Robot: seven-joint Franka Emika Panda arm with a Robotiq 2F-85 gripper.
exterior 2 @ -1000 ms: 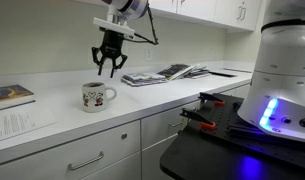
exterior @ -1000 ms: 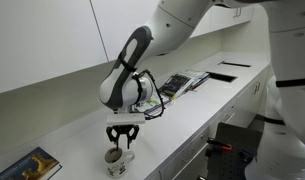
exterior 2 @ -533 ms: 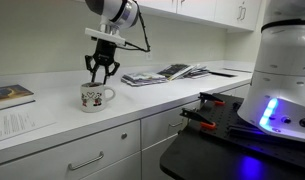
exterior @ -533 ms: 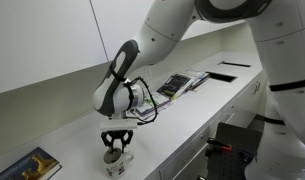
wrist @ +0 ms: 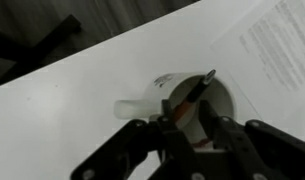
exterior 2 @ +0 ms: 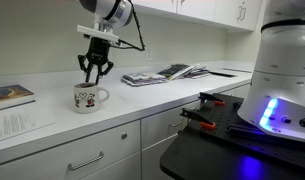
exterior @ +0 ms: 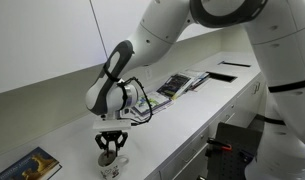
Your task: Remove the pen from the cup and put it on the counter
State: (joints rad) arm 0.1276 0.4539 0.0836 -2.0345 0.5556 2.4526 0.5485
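The cup [exterior 2: 87,97], a small white mug with dark marks, stands on the white counter [exterior 2: 142,100]; it also shows in an exterior view [exterior: 110,166] and in the wrist view [wrist: 207,100]. The pen [wrist: 195,90], a thin dark reddish stick, leans inside it with its tip over the rim. My gripper [wrist: 189,135] is open directly over the mug's mouth, its fingers either side of the pen. It shows just above the mug in both exterior views [exterior: 111,144] [exterior 2: 92,70].
A book [exterior 2: 10,95] lies near one end of the counter, also seen in an exterior view [exterior: 32,165]. A printed sheet [wrist: 277,50] lies beside the mug. Open magazines [exterior 2: 162,73] lie further along. The counter's front edge is close to the mug.
My gripper has come down and sideways until it sits over the mug's mouth. The mug seems to have shifted slightly the same way.
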